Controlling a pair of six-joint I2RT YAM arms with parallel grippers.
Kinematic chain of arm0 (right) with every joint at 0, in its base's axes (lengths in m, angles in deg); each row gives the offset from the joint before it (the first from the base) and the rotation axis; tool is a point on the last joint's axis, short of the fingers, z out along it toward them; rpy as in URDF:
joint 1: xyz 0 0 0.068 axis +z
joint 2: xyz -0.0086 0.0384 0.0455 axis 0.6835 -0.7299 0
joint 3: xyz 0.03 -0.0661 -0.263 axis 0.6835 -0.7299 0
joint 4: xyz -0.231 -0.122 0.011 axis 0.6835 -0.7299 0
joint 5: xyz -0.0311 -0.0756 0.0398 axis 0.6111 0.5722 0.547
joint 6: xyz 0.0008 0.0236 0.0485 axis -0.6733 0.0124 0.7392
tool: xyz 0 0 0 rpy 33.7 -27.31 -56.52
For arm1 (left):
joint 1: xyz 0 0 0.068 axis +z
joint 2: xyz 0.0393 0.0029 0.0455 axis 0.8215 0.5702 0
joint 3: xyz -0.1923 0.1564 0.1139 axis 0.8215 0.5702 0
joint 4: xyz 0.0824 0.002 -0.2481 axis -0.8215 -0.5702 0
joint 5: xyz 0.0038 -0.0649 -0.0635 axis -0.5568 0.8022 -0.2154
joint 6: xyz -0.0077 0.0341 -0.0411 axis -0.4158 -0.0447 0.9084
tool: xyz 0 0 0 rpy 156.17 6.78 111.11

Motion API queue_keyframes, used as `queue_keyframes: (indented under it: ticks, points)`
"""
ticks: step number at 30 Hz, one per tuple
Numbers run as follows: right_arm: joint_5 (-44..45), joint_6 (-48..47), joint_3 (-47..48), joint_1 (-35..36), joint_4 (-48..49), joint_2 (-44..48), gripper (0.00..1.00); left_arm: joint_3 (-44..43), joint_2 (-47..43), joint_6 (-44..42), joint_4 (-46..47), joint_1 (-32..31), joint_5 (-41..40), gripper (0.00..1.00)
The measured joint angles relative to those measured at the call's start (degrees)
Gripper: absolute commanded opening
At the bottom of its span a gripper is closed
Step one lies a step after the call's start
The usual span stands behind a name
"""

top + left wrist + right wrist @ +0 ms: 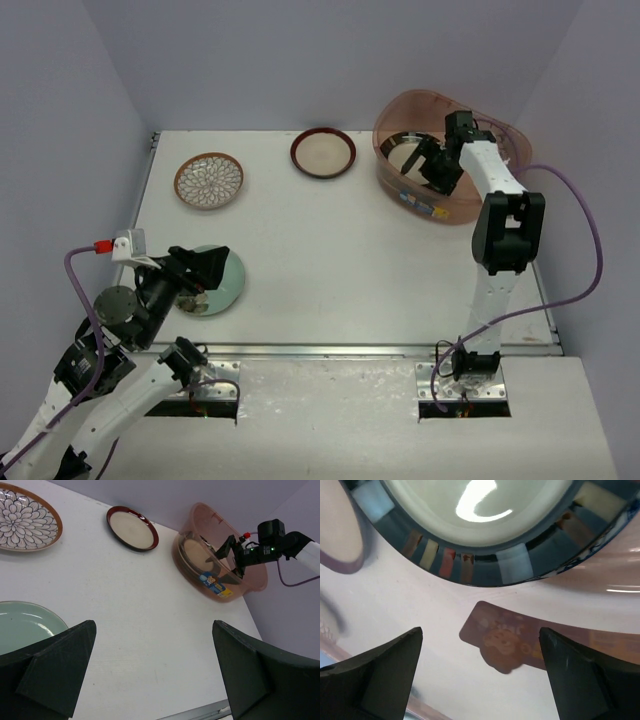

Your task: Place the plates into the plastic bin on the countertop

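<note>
The plastic bin (396, 186) stands at the back right of the countertop (340, 260). My right gripper (428, 166) is open inside it, empty, just above a dark-striped cream plate (480, 515) lying in the bin; the bin's label (512, 640) shows through the wall below. The mint green plate (228, 280) lies near the front left, partly under my open, empty left gripper (205, 268). The brown-white floral plate (209, 180) and the dark-red rimmed cream plate (323, 153) lie at the back. The other plates are hidden.
In the left wrist view, the mint plate (25, 625) is at the lower left, the floral plate (25, 520) and red-rimmed plate (132, 527) are beyond, and the bin (252, 582) holds the right gripper (230, 552). Lavender-grey walls enclose the table.
</note>
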Motion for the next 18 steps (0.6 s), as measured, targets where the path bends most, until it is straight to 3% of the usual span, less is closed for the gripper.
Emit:
queue_keyframes:
  ticks: [7, 13, 18]
  points:
    - [3.34, 0.26, -13.94, 2.28, 7.48, 19.64, 0.99, -0.01, 0.01, 0.51, -0.29, -0.04, -1.09, 1.00]
    - [8.43, -5.37, -15.87, 18.72, 17.21, 38.01, 0.99, -0.25, 1.46, 0.67, -1.01, -0.04, -3.24, 1.00]
    - [0.88, -7.82, -22.67, 26.04, 25.33, 44.43, 0.99, -1.99, 6.66, 0.54, -2.29, -0.04, -6.41, 1.00]
